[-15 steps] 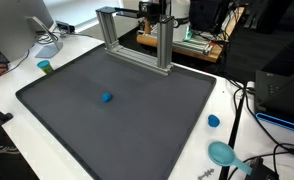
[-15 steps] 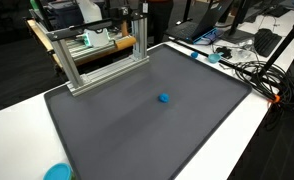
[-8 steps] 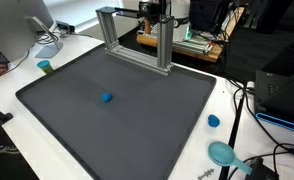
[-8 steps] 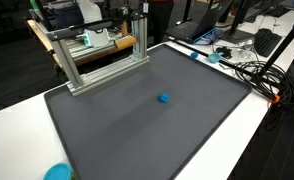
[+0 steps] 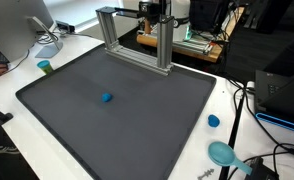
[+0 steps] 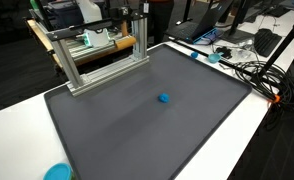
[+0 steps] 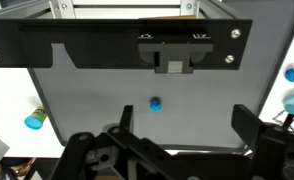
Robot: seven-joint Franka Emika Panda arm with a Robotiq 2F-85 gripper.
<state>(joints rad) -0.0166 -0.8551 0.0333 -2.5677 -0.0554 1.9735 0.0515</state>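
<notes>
Jaws stand wide apart with nothing between them. The gripper (image 7: 181, 118) shows only in the wrist view, along the bottom edge, its dark fingers (image 7: 249, 125) spread to either side and hanging well above the surface. Seen from there, the small blue object (image 7: 155, 103) lies in the gap between them, alone and touching nothing but the dark grey mat (image 7: 87, 100) under it. In both exterior views the small blue object (image 5: 106, 97) (image 6: 163, 98) sits near the middle of the mat, well apart from every edge. At the mat's far edge stands a metal frame (image 5: 137, 35), upright and open in the middle. The mat rests on a white table (image 5: 202, 165). On the table's bare margin, beside the mat, lie a blue cap (image 5: 214, 121) and a teal scoop (image 5: 222, 153), with cables (image 5: 243, 100) trailing near them.
</notes>
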